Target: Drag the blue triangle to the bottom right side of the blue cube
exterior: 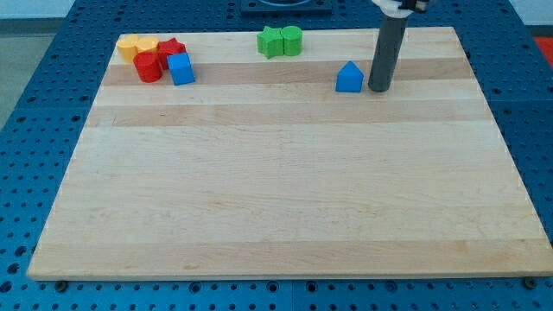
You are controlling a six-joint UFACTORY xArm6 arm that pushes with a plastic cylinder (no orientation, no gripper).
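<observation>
The blue triangle (349,78) sits on the wooden board near the view's top, right of centre. My tip (378,89) stands just to the view's right of it, a small gap apart. The blue cube (181,68) is far to the view's left, at the top left of the board, next to the red blocks.
A red cylinder (148,67) and a red star (171,50) touch the blue cube's left side. Two yellow blocks (136,47) lie at the top left corner. Two green blocks (280,41) sit at the top middle. The board's edge (285,276) runs along the view's bottom.
</observation>
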